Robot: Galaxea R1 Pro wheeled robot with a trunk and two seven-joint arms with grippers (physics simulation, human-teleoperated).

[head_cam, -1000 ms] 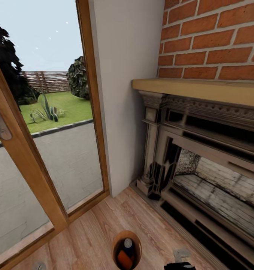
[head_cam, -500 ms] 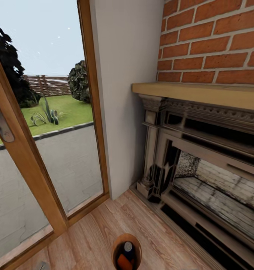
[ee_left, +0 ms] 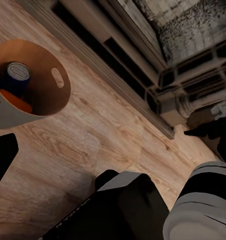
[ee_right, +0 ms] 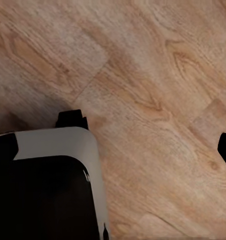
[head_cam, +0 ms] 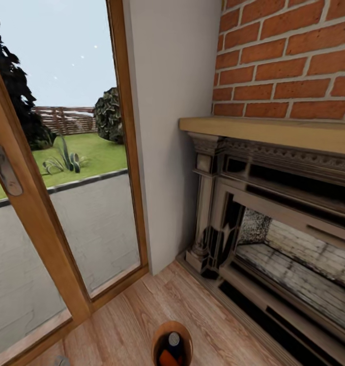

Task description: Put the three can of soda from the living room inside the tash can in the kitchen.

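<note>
The small round copper-brown bin (head_cam: 172, 343) sits on the light wood plank floor (head_cam: 126, 320) at the near edge of the head view, cut off by the frame. Inside it a dark blue soda can with a silvery top (head_cam: 173, 341) stands upright, and a bright orange soda can (head_cam: 167, 359) lies just beside it on the near side, touching it as far as I can tell. The left wrist view shows the same bin (ee_left: 53, 95) with an oval handle slot in its wall, the blue can (ee_left: 16, 76) and a sliver of orange (ee_left: 17, 104) below it.

To the right stands the carved dark fireplace surround (head_cam: 218, 203) under a pale wooden mantel (head_cam: 274, 129), with red brick wall (head_cam: 289, 61) above. To the left, a wood-framed glass door (head_cam: 35, 203) looks out on paving and a lawn.

I cannot tell how wide either claw stands: the wrist views catch only dark edges of fingers and parts of the robot's body over the floor.
</note>
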